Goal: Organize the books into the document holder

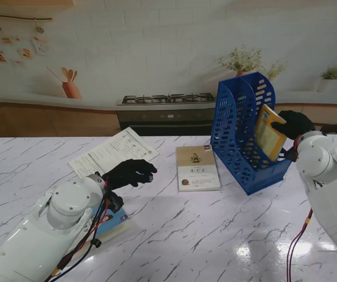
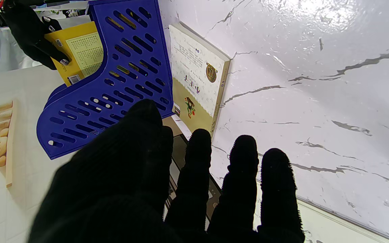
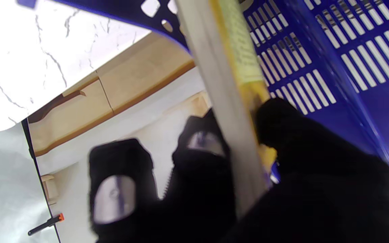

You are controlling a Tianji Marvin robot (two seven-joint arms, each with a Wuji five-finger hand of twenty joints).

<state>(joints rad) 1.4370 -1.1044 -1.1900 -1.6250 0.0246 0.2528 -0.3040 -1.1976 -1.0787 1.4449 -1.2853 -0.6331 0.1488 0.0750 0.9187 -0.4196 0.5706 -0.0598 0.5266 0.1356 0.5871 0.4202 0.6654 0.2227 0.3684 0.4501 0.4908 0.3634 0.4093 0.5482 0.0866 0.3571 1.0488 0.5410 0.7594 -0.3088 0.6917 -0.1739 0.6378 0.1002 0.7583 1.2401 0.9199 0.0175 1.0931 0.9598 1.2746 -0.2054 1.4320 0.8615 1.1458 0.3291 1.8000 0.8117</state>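
A blue slotted document holder (image 1: 239, 132) stands tilted at the right of the table. My right hand (image 1: 293, 124) is shut on a yellow book (image 1: 268, 132), which sits partly inside the holder's open side; the right wrist view shows the yellow book (image 3: 230, 101) pinched edge-on between thumb and fingers. A beige book (image 1: 197, 168) lies flat just left of the holder, also seen as the beige book (image 2: 198, 77) in the left wrist view. My left hand (image 1: 130, 173) hovers open over the table, fingers spread. A blue-covered book (image 1: 111, 225) lies partly hidden under my left forearm.
A printed paper sheet (image 1: 114, 151) lies on the marble table (image 1: 215, 235) at the far left of the books. Beyond the table's far edge runs a counter with a stove (image 1: 165, 100) and potted plants (image 1: 245, 61).
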